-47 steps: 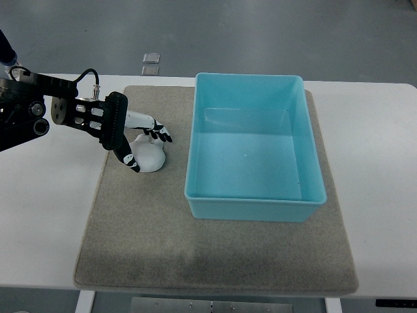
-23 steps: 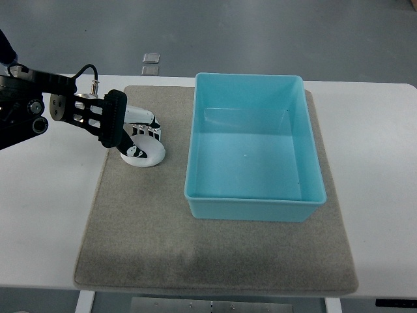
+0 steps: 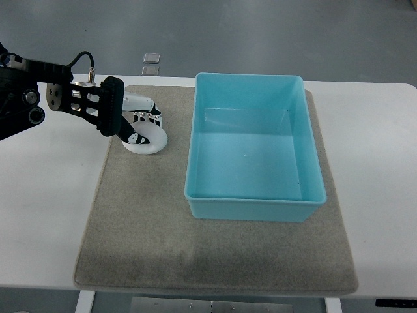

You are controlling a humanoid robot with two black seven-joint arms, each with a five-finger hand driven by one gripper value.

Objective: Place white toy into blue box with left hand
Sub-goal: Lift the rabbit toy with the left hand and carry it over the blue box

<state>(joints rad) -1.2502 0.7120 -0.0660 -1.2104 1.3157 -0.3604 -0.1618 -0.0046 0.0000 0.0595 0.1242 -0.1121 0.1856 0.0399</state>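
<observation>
a: left hand point(image 3: 133, 124) status?
b: fingers curled around the white toy point(image 3: 147, 139), gripping it.
a: toy location?
b: above the grey mat point(image 3: 215, 254), just left of the blue box point(image 3: 254, 147), not inside. mat sits on the white counter point(image 3: 374, 195). box empty.

Toy point(image 3: 148, 139) in left hand point(image 3: 133, 121), left of box point(image 3: 254, 202), above mat point(image 3: 143, 241).

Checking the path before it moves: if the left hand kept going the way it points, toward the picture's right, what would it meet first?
Probably the near left wall of the blue box. The left hand, closed on the white toy, may clear the rim; height is unclear.
</observation>
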